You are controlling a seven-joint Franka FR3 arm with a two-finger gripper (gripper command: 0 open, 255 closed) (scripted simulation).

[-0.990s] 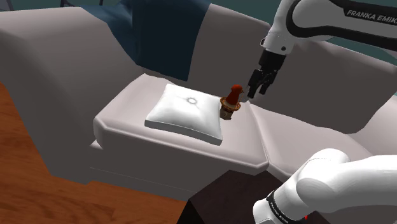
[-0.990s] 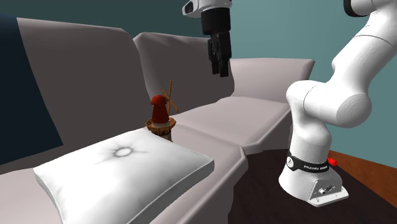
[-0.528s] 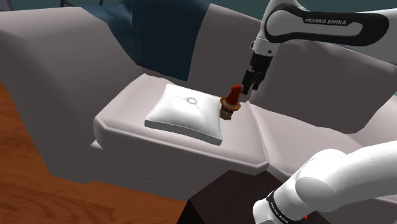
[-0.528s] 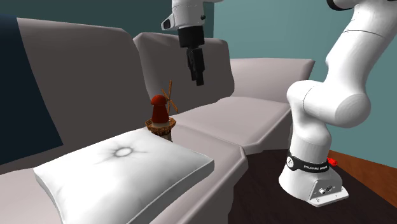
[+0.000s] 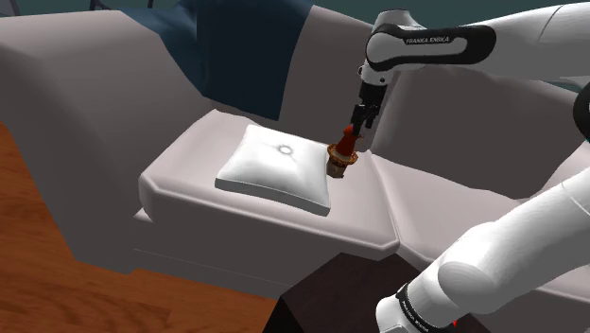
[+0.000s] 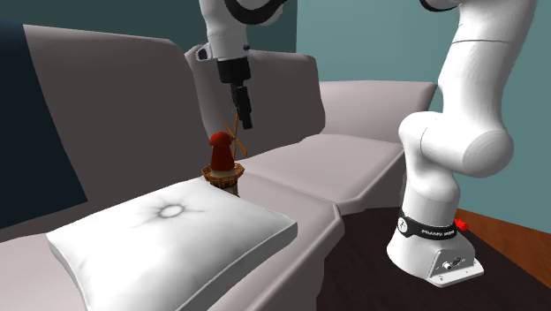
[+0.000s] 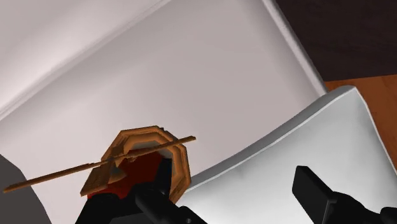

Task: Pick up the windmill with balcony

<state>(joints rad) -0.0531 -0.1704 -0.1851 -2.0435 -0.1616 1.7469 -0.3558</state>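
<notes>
A small toy windmill with a dark red cap, brown octagonal balcony and thin wooden sails [image 5: 342,151] [image 6: 222,159] [image 7: 137,165] is seen standing upright on the seat of a pale grey sofa [image 5: 180,166] [image 6: 353,168]. It is placed just beside a corner of a white square cushion [image 5: 279,170] [image 6: 177,234] [image 7: 305,140]. The all-black two-finger gripper [image 5: 362,118] [image 6: 243,115] [image 7: 238,197] is held directly above the windmill, pointing down and close to the cap. In the wrist view the fingers are seen spread apart, with nothing clasped between them. One finger [image 7: 159,197] is seen over the red cap, the other over the cushion. Contact with the windmill cannot be judged.
</notes>
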